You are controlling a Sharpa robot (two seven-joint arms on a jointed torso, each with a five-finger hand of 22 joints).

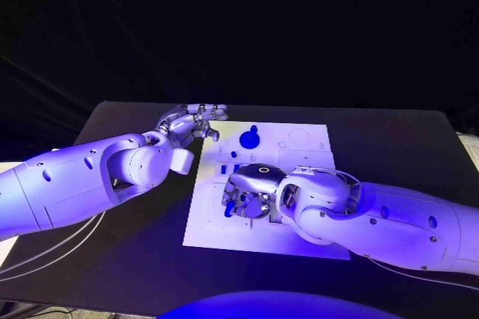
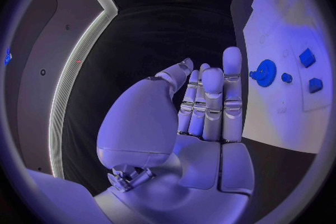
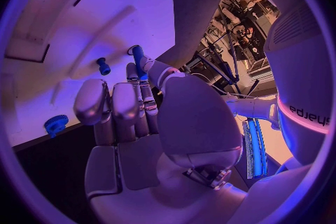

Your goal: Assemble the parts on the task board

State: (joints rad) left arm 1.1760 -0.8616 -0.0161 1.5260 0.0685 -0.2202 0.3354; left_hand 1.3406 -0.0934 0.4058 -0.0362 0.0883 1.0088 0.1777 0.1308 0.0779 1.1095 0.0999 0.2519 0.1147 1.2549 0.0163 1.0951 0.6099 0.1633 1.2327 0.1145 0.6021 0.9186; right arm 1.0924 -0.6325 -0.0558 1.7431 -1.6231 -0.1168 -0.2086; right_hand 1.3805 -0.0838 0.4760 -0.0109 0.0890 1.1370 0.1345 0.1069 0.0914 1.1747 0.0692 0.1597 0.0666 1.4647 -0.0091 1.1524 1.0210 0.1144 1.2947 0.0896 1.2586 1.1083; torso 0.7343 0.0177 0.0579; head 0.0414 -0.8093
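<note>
A blue part is held over the task board [image 1: 300, 153] by the right hand [image 1: 250, 191].
In the head view, the left hand [image 1: 194, 120] is kept at the board's far left corner, near a blue gear [image 1: 250, 138]. In the left wrist view, its fingers [image 2: 210, 101] are seen straight, side by side and empty. In the right wrist view, a blue peg [image 3: 138, 60] is pinched at the fingertips [image 3: 134, 75].

Two hands over the table
Left hand [image 1: 196, 120] is hovering, fingers straight together, holding nothing; right hand [image 1: 252, 191] is pinching a part [image 3: 138, 59].
</note>
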